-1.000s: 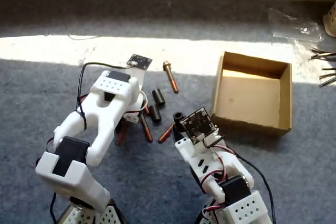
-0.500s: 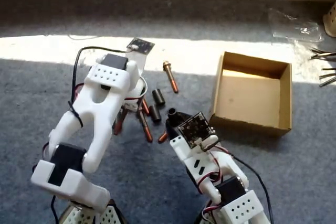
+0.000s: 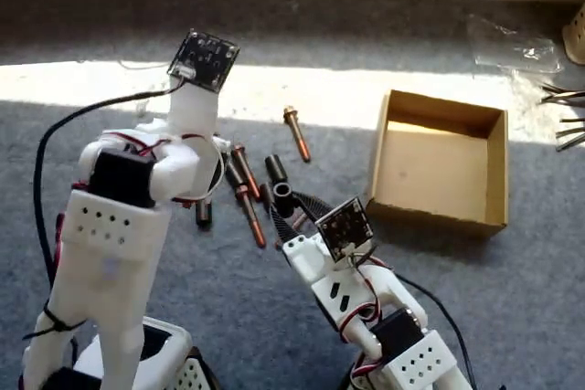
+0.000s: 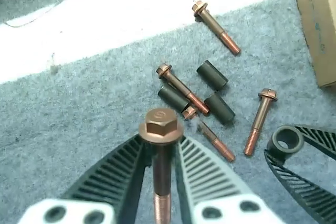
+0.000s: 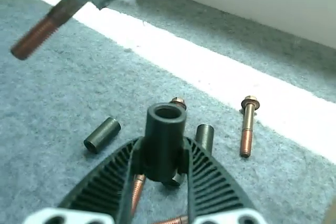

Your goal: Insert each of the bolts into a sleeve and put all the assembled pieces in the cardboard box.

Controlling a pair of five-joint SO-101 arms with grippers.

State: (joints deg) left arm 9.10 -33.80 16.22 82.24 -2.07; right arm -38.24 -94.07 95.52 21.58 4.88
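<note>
Two parts are in hand and none is joined. The left gripper (image 4: 161,148) pinches one bolt (image 4: 160,125) by the shank, just under the head, and holds it above the carpet (image 4: 79,129). The right gripper (image 5: 163,148) is pressed onto one sleeve (image 5: 166,121), whose open bore is turned upward in the high view. There the two held parts are near each other but apart, and the bolt is not in the bore. The step in hand is therefore probably the first insertion, at the point of lining up the threaded end with the bore.

Beyond the grippers, the rest of the parts lie on the carpet. The left wrist view gives four loose bolts (image 4: 181,85) and three loose sleeves (image 4: 212,74) in a close group. Some touch or cross, but as far as can be told none sits inside a sleeve. One of them, the far bolt (image 4: 215,27), lies apart from the group.

Farthest off, the box (image 3: 498,166) stands open, well apart from the parts, and its floor carries no assembled piece. Nearly the whole task seems left: each bolt must go into a sleeve, and then every pair into the box.
</note>
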